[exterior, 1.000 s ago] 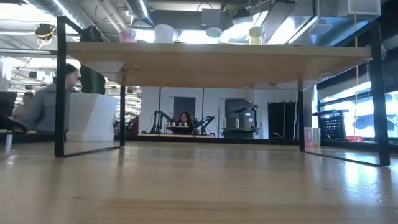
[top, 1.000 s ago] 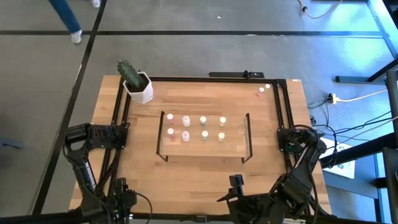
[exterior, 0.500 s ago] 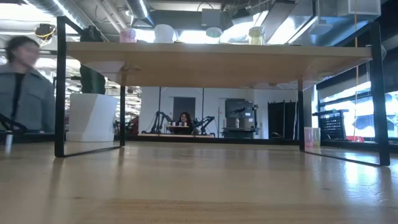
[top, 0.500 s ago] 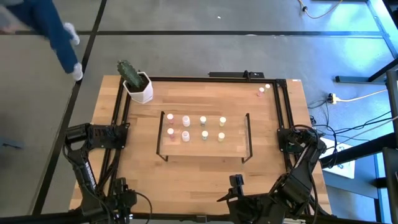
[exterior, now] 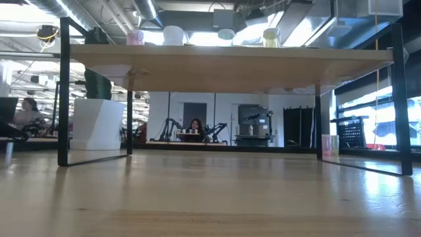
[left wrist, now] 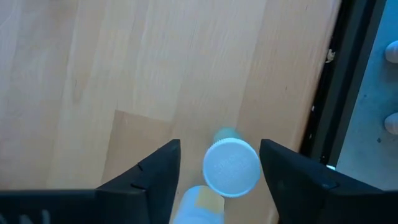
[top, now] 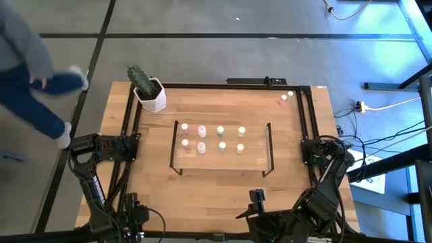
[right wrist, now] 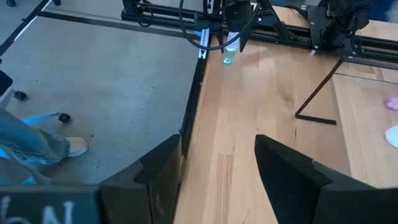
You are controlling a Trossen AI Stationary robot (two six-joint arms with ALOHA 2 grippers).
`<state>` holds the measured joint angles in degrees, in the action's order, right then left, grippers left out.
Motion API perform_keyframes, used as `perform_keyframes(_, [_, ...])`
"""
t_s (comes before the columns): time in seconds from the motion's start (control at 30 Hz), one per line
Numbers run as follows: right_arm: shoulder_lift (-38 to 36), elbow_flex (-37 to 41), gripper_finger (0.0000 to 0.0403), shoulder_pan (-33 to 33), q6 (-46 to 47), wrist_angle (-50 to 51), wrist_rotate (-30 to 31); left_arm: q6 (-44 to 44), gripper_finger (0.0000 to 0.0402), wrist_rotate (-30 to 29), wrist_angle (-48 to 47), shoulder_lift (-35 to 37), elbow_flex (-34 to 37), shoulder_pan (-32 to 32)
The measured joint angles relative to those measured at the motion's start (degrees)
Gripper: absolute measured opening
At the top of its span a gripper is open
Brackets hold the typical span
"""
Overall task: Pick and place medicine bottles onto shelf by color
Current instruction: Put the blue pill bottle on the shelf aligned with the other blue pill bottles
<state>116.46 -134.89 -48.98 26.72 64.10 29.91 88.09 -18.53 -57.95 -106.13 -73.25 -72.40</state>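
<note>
Work surface: wooden table [top: 216,185] carrying shelf [top: 223,160].
Eight bottles [top: 221,131] stand on shelf; cactus pot [top: 152,96] at far-left corner.

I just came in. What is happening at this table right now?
The left hand hangs open around a white-capped bottle near the table's left edge, not gripping it. The right hand waits open and empty at the right side. Several bottles stand on the shelf; two more bottles remain at the far right corner.

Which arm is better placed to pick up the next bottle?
Left. The left gripper straddles a pale-capped bottle near the edge of the table; the right gripper is open with none between its fingers.
</note>
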Motion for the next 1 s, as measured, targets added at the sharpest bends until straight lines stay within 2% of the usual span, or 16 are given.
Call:
perform_keyframes(0.47, [0.0,0.0,0.0207,0.0,-0.1,0.0,0.0,0.0,0.0111,1.1,0.1,0.0,0.0,0.0])
perform_keyframes(0.77, [0.0,0.0,0.0207,0.0,-0.2,0.0,0.0,0.1,0.0103,2.2,0.0,0.1,-0.4,0.9])
perform_keyframes(1.0, [0.0,0.0,0.0207,0.0,-0.1,0.0,0.0,-0.2,0.0103,2.1,-1.3,0.1,-5.1,4.8])
